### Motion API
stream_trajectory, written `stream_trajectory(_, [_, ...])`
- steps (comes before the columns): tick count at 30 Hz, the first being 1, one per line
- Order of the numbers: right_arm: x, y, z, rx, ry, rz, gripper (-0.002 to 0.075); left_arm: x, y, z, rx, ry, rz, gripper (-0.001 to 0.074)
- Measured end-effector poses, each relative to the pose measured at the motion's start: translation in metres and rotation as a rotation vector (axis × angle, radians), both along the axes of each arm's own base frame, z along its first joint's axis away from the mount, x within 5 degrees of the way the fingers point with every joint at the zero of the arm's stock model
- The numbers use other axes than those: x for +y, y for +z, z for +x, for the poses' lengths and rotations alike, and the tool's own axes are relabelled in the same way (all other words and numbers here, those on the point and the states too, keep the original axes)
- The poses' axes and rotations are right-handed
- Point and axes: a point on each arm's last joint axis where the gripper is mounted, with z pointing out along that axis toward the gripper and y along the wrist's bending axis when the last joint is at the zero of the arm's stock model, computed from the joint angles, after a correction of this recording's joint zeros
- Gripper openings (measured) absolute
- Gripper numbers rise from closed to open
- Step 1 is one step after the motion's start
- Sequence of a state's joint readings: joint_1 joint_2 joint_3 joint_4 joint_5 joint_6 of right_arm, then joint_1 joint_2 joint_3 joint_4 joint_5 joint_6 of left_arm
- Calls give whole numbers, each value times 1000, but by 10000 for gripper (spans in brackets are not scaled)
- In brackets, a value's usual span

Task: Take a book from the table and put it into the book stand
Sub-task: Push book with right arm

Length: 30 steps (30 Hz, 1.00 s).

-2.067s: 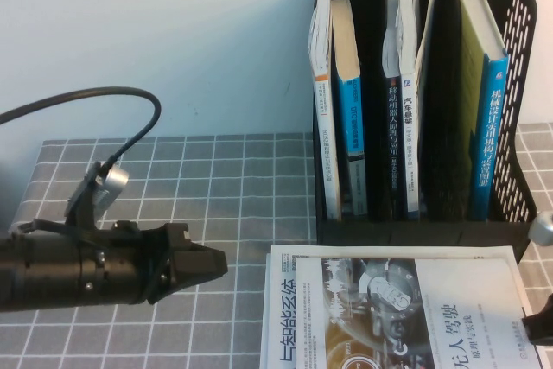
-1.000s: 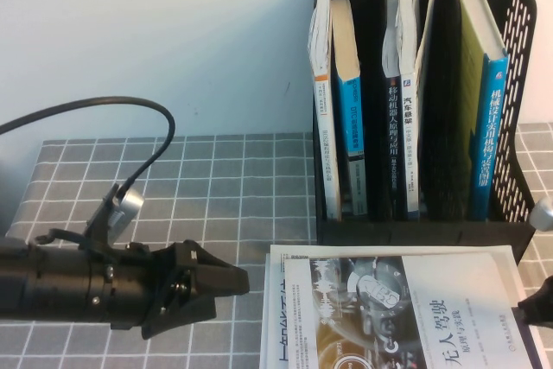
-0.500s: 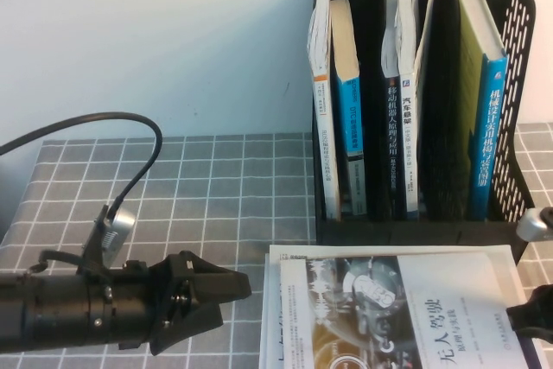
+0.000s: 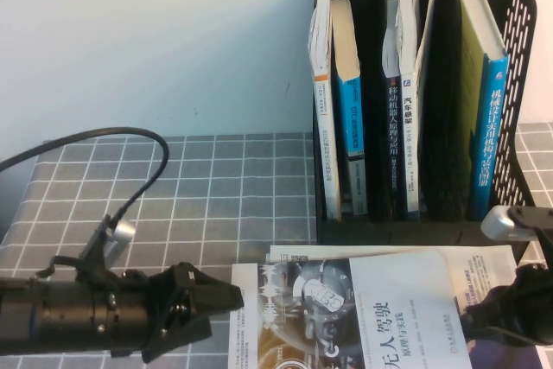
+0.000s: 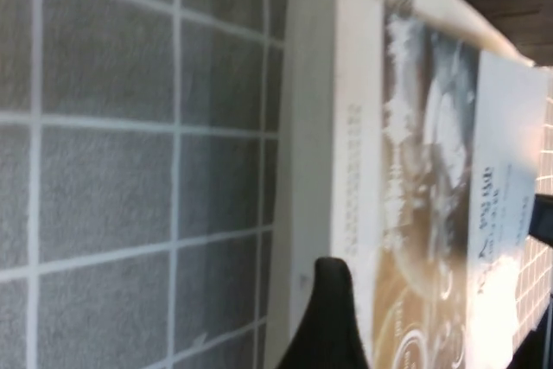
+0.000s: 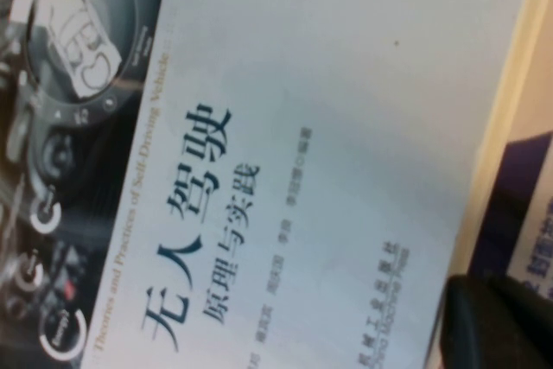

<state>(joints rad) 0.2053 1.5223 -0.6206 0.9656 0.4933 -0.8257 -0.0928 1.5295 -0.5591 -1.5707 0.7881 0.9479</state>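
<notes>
Right gripper shoved book (image 4: 363,317) leftward; fingers' state unclear.

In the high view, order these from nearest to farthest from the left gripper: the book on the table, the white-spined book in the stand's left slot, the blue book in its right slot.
From the left gripper, low on the left:
1. The book, right beside its tip.
2. The white-spined book, upright in the book stand, left slot.
3. The blue book, right slot, above the right gripper.

light: even, bright | shadows: soft | wrist views: blurred | glare: on the book's cover
</notes>
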Motion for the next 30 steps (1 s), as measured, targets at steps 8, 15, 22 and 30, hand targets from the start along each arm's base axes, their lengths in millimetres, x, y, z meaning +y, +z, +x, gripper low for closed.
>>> stream_trajectory(8, [2,0,1,-1,-10,25,-2,-6,-40,5,158,-50,-72,545])
stream_trajectory(15, [3,0,0,1,-9,28,-2,-14,-61,6,201,-105,-222,547])
stream_trajectory(22, [14,1,-4,9,16,51,-2,-17,-84,4,237,-147,-275,549])
stream_trajectory(30, [32,-9,-5,-7,34,13,-2,-17,-86,5,225,-161,-299,534])
